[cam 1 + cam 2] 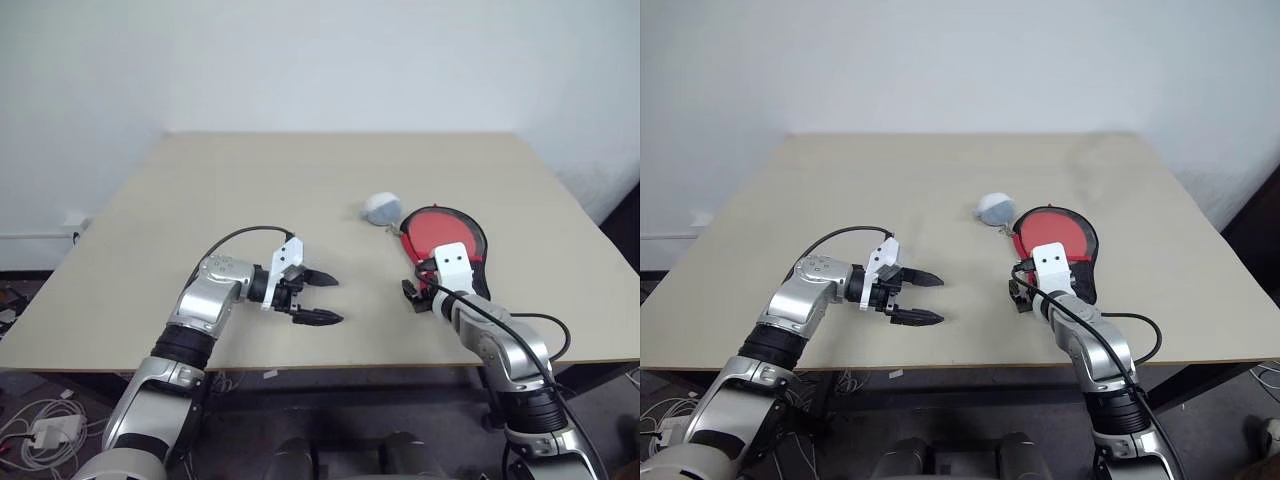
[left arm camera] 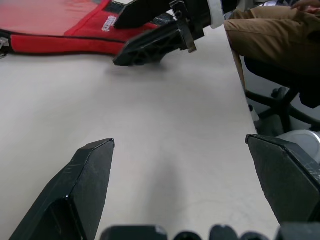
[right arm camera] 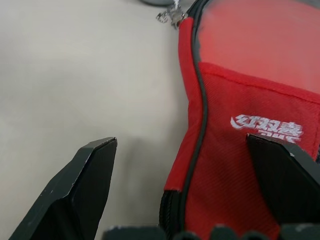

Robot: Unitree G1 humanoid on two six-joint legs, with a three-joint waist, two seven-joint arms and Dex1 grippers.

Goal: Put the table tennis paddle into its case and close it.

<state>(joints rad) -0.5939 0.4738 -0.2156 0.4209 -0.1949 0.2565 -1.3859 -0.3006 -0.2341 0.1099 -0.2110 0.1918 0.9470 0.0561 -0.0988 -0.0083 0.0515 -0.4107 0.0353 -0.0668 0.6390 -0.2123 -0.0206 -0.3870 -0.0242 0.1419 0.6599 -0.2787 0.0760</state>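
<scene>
The case (image 1: 447, 236) lies at the right of the table, red fabric with a white mark (image 3: 265, 127) and a black zip rim. A smooth red round face, apparently the table tennis paddle (image 1: 436, 226), shows in its round end; the handle is hidden under the fabric. My right gripper (image 1: 435, 285) is open just above the case's narrow end, one finger (image 3: 287, 175) over the fabric and the other over bare table. To the left, my left gripper (image 1: 338, 299) hovers open and empty, pointing toward the case and apart from it.
A small pale grey-white domed lump (image 1: 381, 207) sits just beyond the case, by the zip pull (image 3: 172, 17). The table's front edge (image 1: 330, 366) runs close under both arms. Past the table's right edge, a person's legs (image 2: 272, 37) rest on an office chair.
</scene>
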